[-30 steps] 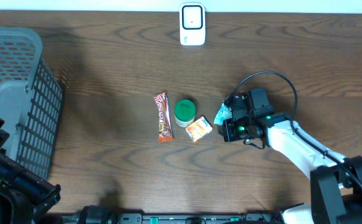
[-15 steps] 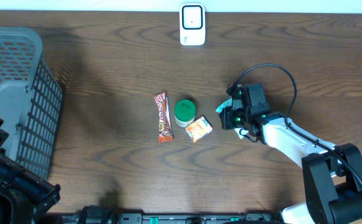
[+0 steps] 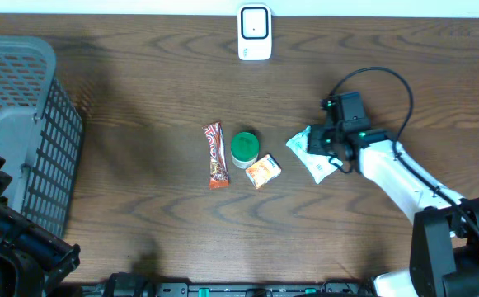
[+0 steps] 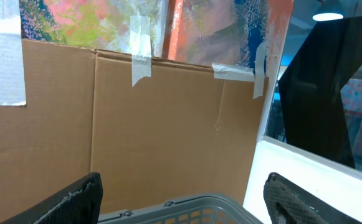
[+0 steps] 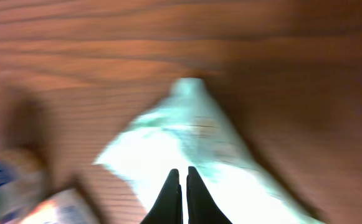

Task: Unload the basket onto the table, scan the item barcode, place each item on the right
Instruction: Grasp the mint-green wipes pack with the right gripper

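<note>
Right end effector (image 3: 325,151) is pinched shut and empty above the white-teal packet (image 3: 307,153), just off the table (image 3: 140,82) right of the orange pouch (image 3: 263,172), well short of the scanner (image 3: 255,33). Wrist view is blurry. Left end effector (image 4: 181,198) sits spread wide apart over the basket (image 4: 187,205), gripping nothing.

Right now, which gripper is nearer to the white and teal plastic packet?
Right. The right gripper is shut and empty above the white and teal plastic packet. The left gripper hangs open far away, above the grey plastic basket.
</note>
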Robot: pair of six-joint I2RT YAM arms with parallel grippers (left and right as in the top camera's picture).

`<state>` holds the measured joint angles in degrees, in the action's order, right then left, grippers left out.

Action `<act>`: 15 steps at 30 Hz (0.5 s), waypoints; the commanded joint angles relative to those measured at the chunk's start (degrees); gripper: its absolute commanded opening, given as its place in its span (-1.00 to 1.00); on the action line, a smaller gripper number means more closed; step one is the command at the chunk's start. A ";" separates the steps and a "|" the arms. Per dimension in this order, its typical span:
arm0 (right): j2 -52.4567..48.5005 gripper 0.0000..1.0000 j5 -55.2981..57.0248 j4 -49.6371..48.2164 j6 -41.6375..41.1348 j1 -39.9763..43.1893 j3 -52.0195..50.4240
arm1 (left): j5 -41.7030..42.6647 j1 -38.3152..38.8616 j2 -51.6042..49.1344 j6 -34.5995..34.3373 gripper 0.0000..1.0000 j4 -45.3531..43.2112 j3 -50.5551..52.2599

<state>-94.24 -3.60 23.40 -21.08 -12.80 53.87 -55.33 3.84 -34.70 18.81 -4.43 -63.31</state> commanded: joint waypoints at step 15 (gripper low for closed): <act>-4.44 -0.98 7.23 4.28 1.01 8.04 0.76 | 0.92 -0.28 2.51 -4.17 0.66 1.62 0.22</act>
<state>-96.07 3.64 27.59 -20.60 -4.47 53.89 -55.13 3.84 -33.21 15.22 -2.83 -63.31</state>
